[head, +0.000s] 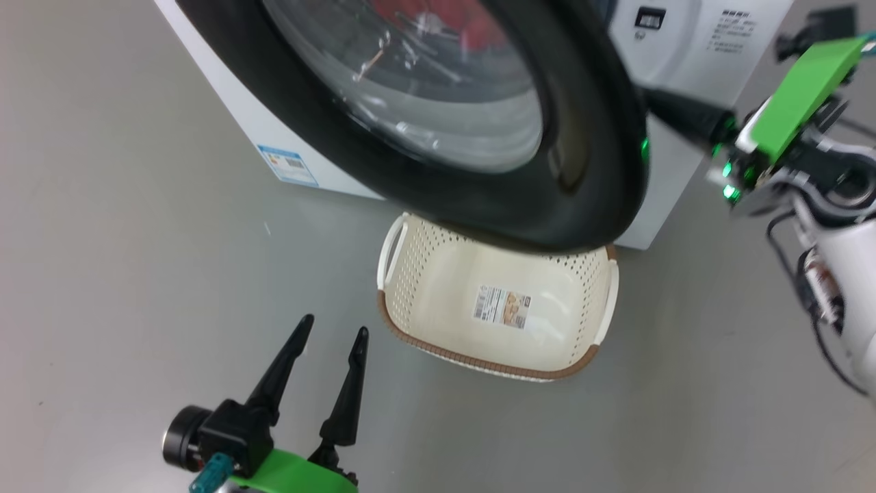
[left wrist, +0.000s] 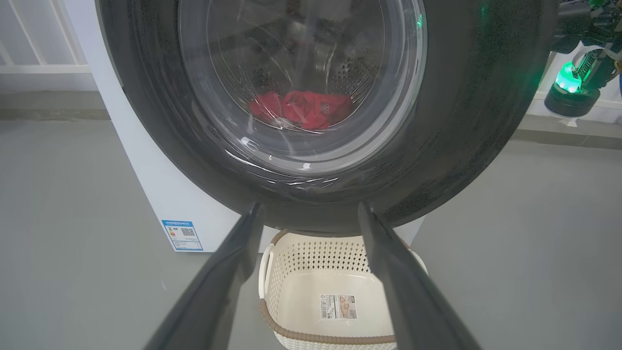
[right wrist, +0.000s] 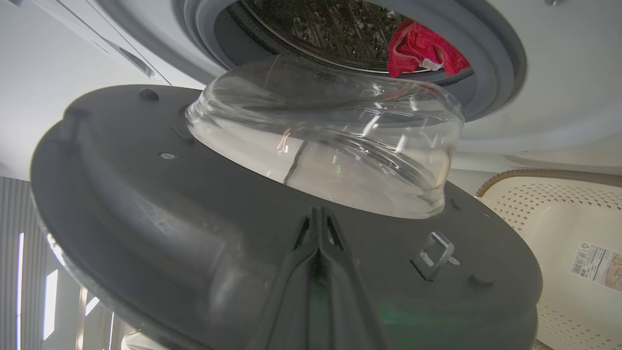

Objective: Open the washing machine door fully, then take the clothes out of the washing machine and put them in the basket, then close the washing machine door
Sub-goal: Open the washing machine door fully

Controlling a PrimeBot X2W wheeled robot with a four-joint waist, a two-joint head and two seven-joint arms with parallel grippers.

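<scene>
1. In the right wrist view, the right gripper rises from bottom centre with its two dark fingers pressed together and nothing between them. The tips lie over the dark inner face of the washing machine door, just below the glass dome. Whether they touch it cannot be told.
2. In the head view this gripper's finger enters from the upper right, and its tip is hidden behind the door's black rim.
3. The left gripper sits at the lower left of the head view, fingers spread and empty, above bare floor.
4. The door stands swung out from the washing machine, whose top is cut off by the frame. A blue label shows low on the white front.
5. The clothes lie in the drum, red, blurred through the glass in the head view.
6. The basket sits on the floor at lower centre, its far rim hidden under the door. It holds only a paper label.
</scene>
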